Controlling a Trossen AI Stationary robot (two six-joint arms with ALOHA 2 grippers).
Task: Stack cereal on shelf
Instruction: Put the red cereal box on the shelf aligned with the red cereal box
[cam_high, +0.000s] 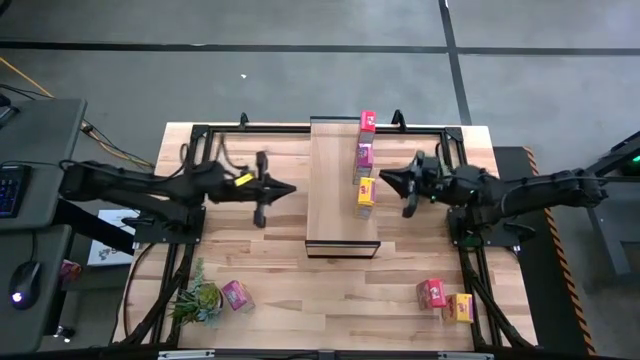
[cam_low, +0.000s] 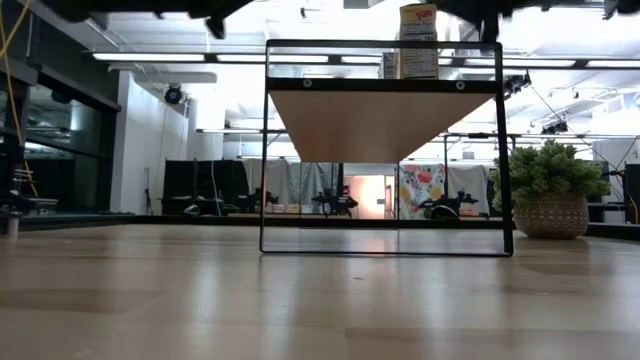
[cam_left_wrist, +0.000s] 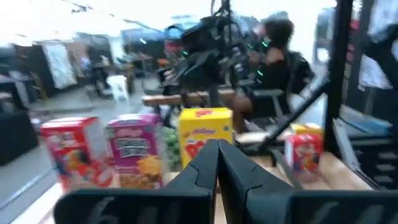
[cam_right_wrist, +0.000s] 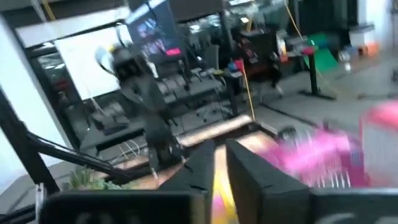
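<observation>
The shelf (cam_high: 335, 190), a pale plank in a dark frame, stands at the table's middle. Three cereal boxes stand in a row along its right side: red (cam_high: 367, 122), pink (cam_high: 365, 155) and yellow (cam_high: 365, 192). The left wrist view shows the same row: red (cam_left_wrist: 71, 149), pink (cam_left_wrist: 134, 149), yellow (cam_left_wrist: 205, 127). My right gripper (cam_high: 385, 179) hovers just right of the yellow box, fingers together, touching nothing. My left gripper (cam_high: 291, 189) hovers left of the shelf, shut and empty. A pink box (cam_high: 237, 295), a red box (cam_high: 432, 292) and a yellow box (cam_high: 460, 306) lie on the table near its front edge.
A green spiky plant (cam_high: 197, 300) sits beside the pink box at the table's near left. In the low view the shelf's dark frame legs (cam_low: 265, 150) stand on the table, with a potted plant (cam_low: 548, 195) to one side. A person (cam_left_wrist: 277, 50) sits beyond the table.
</observation>
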